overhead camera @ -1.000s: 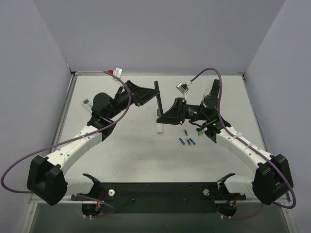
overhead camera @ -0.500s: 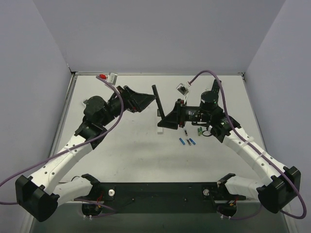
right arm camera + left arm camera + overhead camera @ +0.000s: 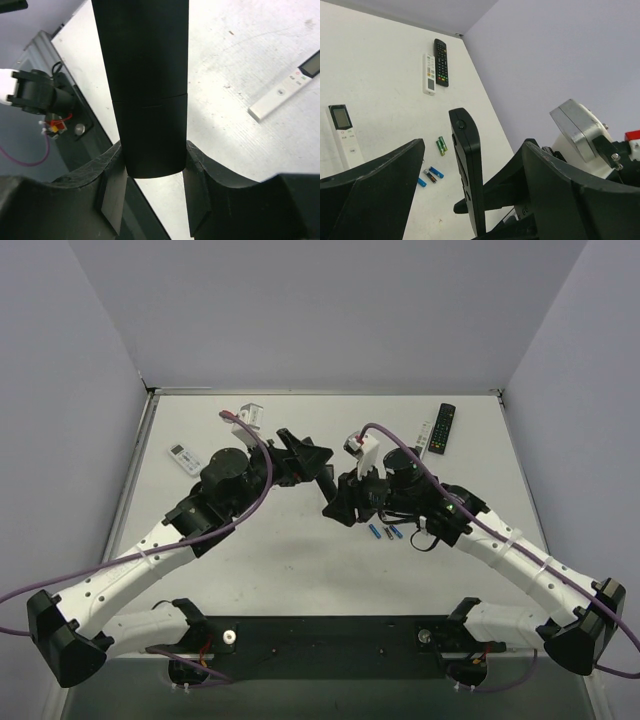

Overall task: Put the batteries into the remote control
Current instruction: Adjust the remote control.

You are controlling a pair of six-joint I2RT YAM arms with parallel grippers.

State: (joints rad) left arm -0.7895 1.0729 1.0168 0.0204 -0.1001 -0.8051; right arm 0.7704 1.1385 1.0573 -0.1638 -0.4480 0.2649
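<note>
One black remote [image 3: 145,85] is clamped in the right gripper [image 3: 153,160]; the left gripper [image 3: 470,147] is held open. Perhaps five batteries [image 3: 432,174] are seen on the table [image 3: 380,75].

We look down on the whole table [image 3: 300,575] from a fixed camera high above and behind the two arms [image 3: 150,552], facing the back wall and far enough off to take in both. Our left wrist camera sits just behind the left fingers [image 3: 370,195], high over the table, facing the far right corner. With the overhead view it shares the batteries [image 3: 431,175] and the far black remote [image 3: 440,62] by the wall. Our right wrist camera looks along the right fingers [image 3: 112,195], very close to the held remote [image 3: 145,85], and faces down toward the table's near edge. That held remote shows in all three views.
</note>
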